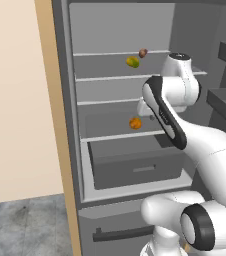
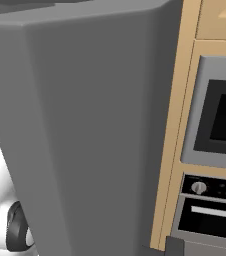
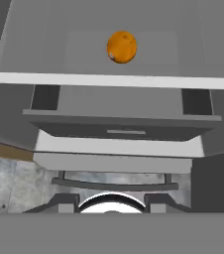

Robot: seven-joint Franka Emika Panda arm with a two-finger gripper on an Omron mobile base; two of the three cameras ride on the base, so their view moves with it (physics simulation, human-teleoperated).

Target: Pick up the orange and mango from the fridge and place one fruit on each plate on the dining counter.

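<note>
**Arm reaching into the open fridge, orange ahead of the hand**

I have the white arm stretched into the tall dark grey fridge [image 1: 65,100], whose door stands open and whose tan wooden side panel runs down the left of my left base view. Looking along the hand, I see the small round bright orange fruit [image 3: 122,47] sitting on a pale grey shelf [image 3: 109,79], ahead of the gripper [image 3: 112,204] and well apart from it, nothing touching it. In the left base view the same orange [image 1: 135,123] rests on the lowest shelf, just beside the arm's dark-banded forearm.

Below that shelf, nearer the gripper, is the grey drawer [image 3: 119,126] with a small pale handle on its front.

The small oval yellow-green mango [image 1: 132,62] lies on an upper shelf, well above the gripper's level, with a smaller brownish-red round item [image 1: 143,52] just behind it.

Of the gripper I only get the two dark finger tips [image 3: 67,202] at the bottom of the hand view. They stand apart with nothing between them, so I read it as released and holding nothing.

In the right base view the grey fridge door [image 2: 80,130] blocks most of the scene, with a built-in oven [image 2: 217,120] in a wooden surround to its right.
</note>
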